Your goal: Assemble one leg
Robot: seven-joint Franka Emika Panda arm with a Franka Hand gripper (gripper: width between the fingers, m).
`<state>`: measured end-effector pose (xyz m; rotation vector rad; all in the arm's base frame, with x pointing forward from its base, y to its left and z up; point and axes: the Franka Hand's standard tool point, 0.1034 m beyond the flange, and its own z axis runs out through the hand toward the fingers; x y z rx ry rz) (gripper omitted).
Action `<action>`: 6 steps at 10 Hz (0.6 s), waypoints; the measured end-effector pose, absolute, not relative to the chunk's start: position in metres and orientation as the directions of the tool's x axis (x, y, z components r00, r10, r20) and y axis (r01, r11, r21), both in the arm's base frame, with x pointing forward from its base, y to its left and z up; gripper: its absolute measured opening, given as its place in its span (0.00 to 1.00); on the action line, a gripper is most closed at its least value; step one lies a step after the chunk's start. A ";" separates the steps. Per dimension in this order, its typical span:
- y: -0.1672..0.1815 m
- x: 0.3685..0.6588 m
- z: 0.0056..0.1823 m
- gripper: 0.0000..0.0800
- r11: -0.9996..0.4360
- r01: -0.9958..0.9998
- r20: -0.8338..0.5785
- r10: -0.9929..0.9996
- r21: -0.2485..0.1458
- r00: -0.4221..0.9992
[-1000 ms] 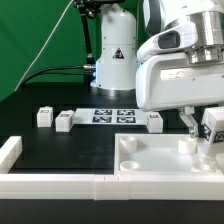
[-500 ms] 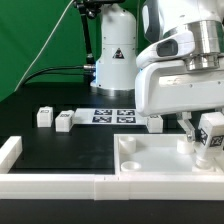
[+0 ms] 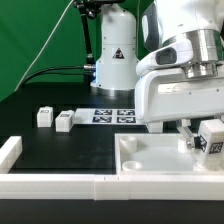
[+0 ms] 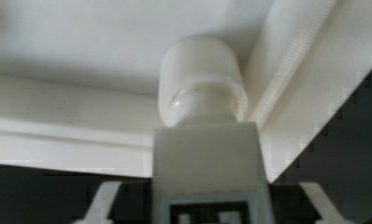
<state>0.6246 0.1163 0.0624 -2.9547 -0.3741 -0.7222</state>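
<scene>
Nearest, along the bottom of the exterior view, runs a white rail (image 3: 60, 184). Just behind it, lower right, lies the panel (image 3: 150, 168) on the black counter (image 3: 60, 150).

Over the panel's far right part hangs the claw (image 3: 205, 133), clamped on the leg (image 3: 211, 140), whose tag faces the exterior camera. In the wrist view the leg's long axis runs straight away from the lens, rounded end first, toward the panel below. How deep that end sits in the panel, I cannot tell.

The relation that counts is that a round socket (image 3: 186, 146) sits right under the leg's end. I judge the end is already in the socket's mouth, lined up with it.

Farther back, centre left, two spare legs (image 3: 44, 117) stand near the marker board (image 3: 112, 116), well apart from the claw. Behind, top centre, rises the arm's base (image 3: 115, 55).
</scene>
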 end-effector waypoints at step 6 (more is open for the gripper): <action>0.116 0.623 0.063 0.46 -0.969 0.246 0.532 0.207 -0.003 0.821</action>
